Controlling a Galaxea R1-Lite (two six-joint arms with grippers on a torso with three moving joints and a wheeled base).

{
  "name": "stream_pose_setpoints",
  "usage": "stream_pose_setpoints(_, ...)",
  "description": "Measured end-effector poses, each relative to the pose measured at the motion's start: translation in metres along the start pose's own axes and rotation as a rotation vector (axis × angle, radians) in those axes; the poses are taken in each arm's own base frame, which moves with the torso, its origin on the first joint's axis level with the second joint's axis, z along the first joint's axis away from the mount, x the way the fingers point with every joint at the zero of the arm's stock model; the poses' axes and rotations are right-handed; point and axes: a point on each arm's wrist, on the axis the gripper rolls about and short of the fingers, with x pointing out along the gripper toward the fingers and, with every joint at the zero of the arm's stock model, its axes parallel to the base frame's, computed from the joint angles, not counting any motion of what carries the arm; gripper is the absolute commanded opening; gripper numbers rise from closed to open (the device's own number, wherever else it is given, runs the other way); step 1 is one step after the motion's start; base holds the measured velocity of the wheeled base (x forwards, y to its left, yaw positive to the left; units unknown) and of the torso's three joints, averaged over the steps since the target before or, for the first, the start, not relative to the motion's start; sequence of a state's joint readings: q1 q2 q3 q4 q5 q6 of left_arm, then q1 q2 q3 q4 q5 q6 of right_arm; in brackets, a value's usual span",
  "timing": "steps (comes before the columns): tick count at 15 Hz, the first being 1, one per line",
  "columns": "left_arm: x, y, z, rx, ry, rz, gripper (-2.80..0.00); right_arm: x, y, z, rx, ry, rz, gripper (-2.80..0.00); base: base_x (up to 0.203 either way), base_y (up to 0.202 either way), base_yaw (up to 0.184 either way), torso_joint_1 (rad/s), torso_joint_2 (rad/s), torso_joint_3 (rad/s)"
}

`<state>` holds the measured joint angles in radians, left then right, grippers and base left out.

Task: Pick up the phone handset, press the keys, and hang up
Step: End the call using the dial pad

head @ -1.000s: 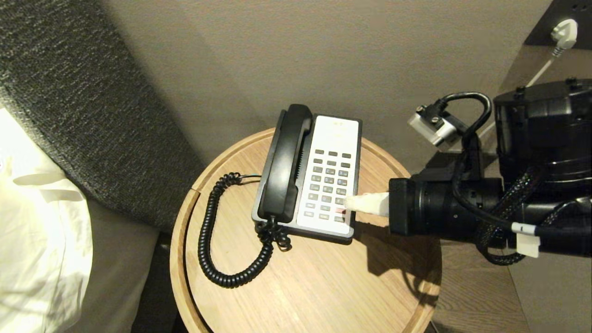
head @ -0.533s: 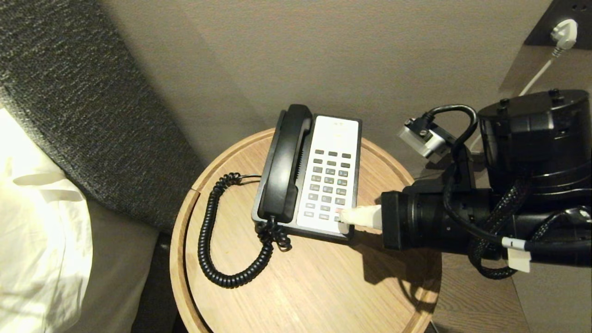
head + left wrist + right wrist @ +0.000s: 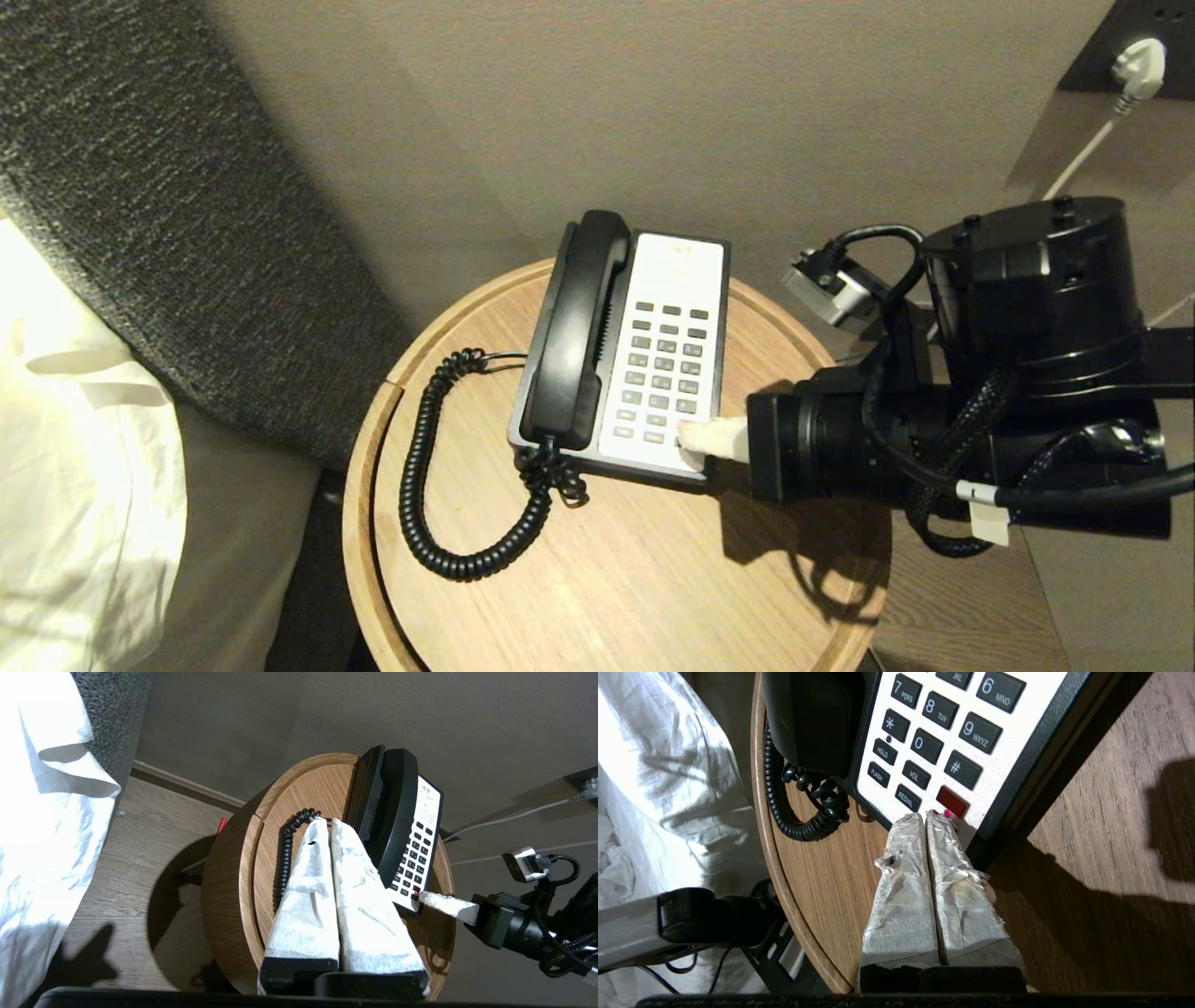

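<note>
The black phone handset (image 3: pixel 574 336) lies in its cradle on the left side of the black-and-white phone base (image 3: pixel 679 271), on a round wooden table (image 3: pixel 635 579). Its coiled cord (image 3: pixel 420 485) loops over the table to the left. My right gripper (image 3: pixel 686 437) is shut, empty and reaches in from the right. Its taped tips (image 3: pixel 926 816) sit at the keypad's near right corner, just below the red key (image 3: pixel 953 801) and beside the REDIAL key (image 3: pixel 908 798). My left gripper (image 3: pixel 325 821) is shut, holds nothing and hovers off the table's near side, outside the head view.
A bed with white sheets (image 3: pixel 75 448) and a grey upholstered headboard (image 3: pixel 187 215) stand left of the table. A white plug (image 3: pixel 1139 65) and cable hang on the wall at the upper right. A beige wall runs behind the phone.
My right arm has shifted left and toward the table's near side, so its shut tips slid from the lower key rows to the keypad's near right corner. The handset has not moved.
</note>
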<state>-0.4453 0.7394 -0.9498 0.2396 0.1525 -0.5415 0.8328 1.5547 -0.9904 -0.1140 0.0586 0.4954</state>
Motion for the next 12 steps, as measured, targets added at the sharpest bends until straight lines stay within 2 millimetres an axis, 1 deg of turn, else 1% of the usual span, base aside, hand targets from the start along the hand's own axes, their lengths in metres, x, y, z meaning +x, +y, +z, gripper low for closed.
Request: stream_pose_setpoints(12,-0.0009,-0.0001,0.0004,-0.002,-0.003,-0.002,-2.80,0.0033,-0.0042,-0.0001,-0.021,0.003,-0.019,-2.80,0.000,0.000,0.000,0.000,0.00,0.000)
